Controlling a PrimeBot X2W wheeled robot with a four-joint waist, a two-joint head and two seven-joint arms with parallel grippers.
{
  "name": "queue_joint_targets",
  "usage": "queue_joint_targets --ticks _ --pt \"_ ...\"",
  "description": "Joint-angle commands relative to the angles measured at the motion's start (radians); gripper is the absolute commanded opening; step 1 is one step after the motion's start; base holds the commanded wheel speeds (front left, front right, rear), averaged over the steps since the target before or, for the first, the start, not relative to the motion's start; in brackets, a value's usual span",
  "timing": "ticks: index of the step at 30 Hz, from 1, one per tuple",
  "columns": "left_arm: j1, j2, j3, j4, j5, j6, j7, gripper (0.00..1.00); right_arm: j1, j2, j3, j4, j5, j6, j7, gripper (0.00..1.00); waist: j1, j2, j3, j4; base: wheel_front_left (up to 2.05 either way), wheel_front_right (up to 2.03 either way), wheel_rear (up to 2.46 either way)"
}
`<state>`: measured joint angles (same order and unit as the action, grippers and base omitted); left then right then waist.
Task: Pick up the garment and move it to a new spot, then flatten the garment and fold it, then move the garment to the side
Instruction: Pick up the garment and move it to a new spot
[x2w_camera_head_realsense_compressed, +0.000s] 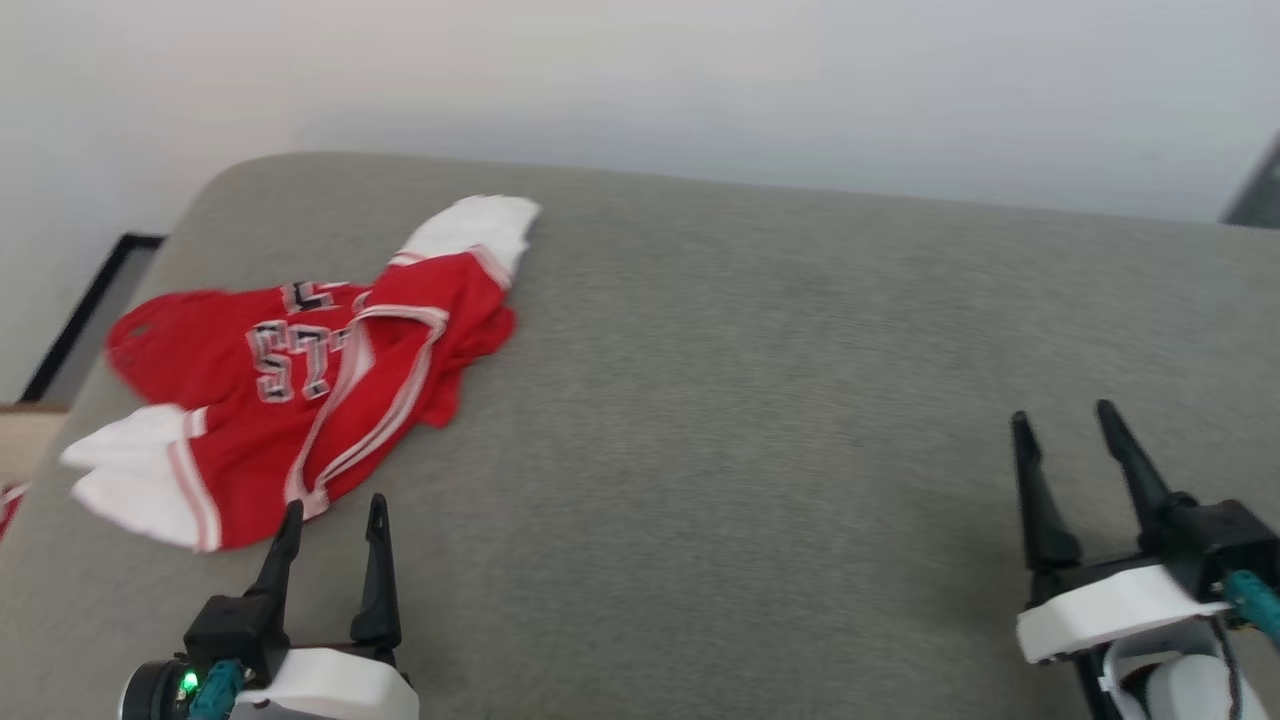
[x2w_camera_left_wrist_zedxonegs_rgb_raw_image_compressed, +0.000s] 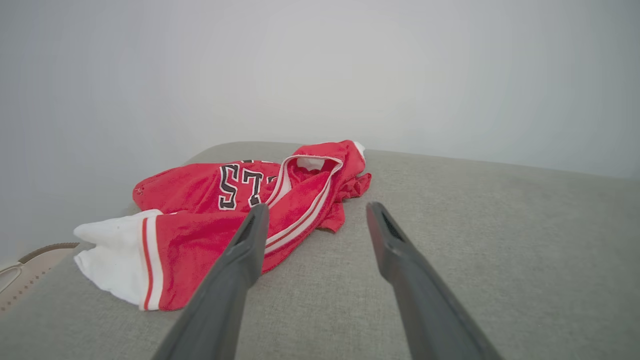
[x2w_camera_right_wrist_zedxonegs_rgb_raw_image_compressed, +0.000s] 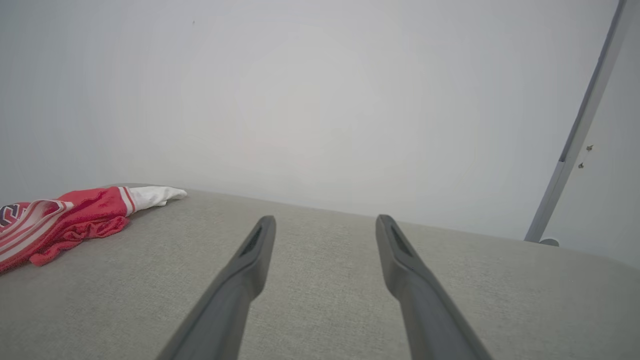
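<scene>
The garment (x2w_camera_head_realsense_compressed: 300, 390) lies crumpled on the left of the grey cushion (x2w_camera_head_realsense_compressed: 750, 450), just ahead of the left gripper (x2w_camera_head_realsense_compressed: 335, 502), whose fingers are spread. The right gripper (x2w_camera_head_realsense_compressed: 1062, 410), likewise spread, hangs well apart from it, and a white wall (x2w_camera_head_realsense_compressed: 700, 80) rises behind.

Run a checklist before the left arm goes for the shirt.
1. Left end effector open and holding nothing: ok.
2. Right end effector open and holding nothing: ok.
3. Shirt reachable by the left arm: ok, probably; it lies just ahead of the left fingers, on the robot's left.
4. Shirt flat: not ok; it is crumpled, with the body folded over itself and one white sleeve pointing away.
5. Room for a new spot: ok; the grey cushion stretches wide between the shirt and the right end effector.
6. Left fingers apart from the cloth: cannot tell; one fingertip overlaps the shirt's near edge in the head view.
</scene>
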<state>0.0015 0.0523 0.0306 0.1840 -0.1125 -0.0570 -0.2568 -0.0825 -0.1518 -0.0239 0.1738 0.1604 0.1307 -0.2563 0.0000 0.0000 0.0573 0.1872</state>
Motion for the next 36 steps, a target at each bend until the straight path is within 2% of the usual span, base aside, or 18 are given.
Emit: queue_joint_targets --ticks 1,9,14,21,23,26,30,33,36 --pt "0.013 0.000 -0.001 -0.007 0.020 0.001 -0.012 1.00 -0.004 0.006 0.022 0.001 -0.020 0.000 -0.010 1.00 0.0000 0.0000 0.006 0.094 0.00 0.00 0.00" --pt "0.030 -0.001 -0.023 -0.016 -0.052 0.028 -0.009 1.00 -0.042 0.007 0.111 0.014 -0.003 0.000 -0.010 1.00 0.0000 0.0000 0.025 0.255 0.00 0.00 0.00" --pt "0.056 -0.002 -0.038 -0.028 -0.107 0.053 -0.009 1.00 -0.049 0.010 0.131 0.016 0.012 0.000 -0.010 1.00 0.0000 0.0000 0.024 0.338 0.00 0.00 0.00" --pt "0.086 -0.001 -0.034 -0.064 -0.159 0.082 -0.008 1.00 -0.084 0.010 0.184 0.035 0.021 0.000 -0.010 1.00 0.0000 0.0000 0.048 0.352 0.00 0.00 0.00" --pt "0.083 0.000 -0.034 -0.059 -0.150 0.073 -0.008 1.00 -0.088 0.014 0.180 0.036 0.025 0.000 -0.010 1.00 0.0000 0.0000 0.052 0.339 0.00 0.00 0.00" --pt "0.058 -0.002 -0.031 -0.056 -0.128 0.055 -0.008 1.00 -0.091 0.014 0.174 0.037 0.029 0.000 -0.010 1.00 0.0000 0.0000 0.069 0.282 0.00 0.00 0.00" --pt "-0.012 0.001 -0.027 -0.046 -0.068 -0.003 -0.008 1.00 -0.089 0.016 0.154 0.036 0.033 0.000 -0.010 1.00 0.0000 0.0000 0.103 0.192 0.00 0.00 0.00" --pt "-0.091 0.031 -0.015 -0.025 -0.039 -0.040 -0.008 1.00 -0.094 0.020 0.149 0.035 0.034 0.000 -0.010 1.00 0.0000 0.0000 0.127 0.113 0.00 0.00 0.00" --pt "-0.174 0.086 -0.028 0.051 -0.030 -0.062 -0.008 1.00 -0.109 0.029 0.143 0.029 0.040 0.000 -0.010 1.00 0.0000 0.0000 0.150 0.030 0.00 0.00 0.00"
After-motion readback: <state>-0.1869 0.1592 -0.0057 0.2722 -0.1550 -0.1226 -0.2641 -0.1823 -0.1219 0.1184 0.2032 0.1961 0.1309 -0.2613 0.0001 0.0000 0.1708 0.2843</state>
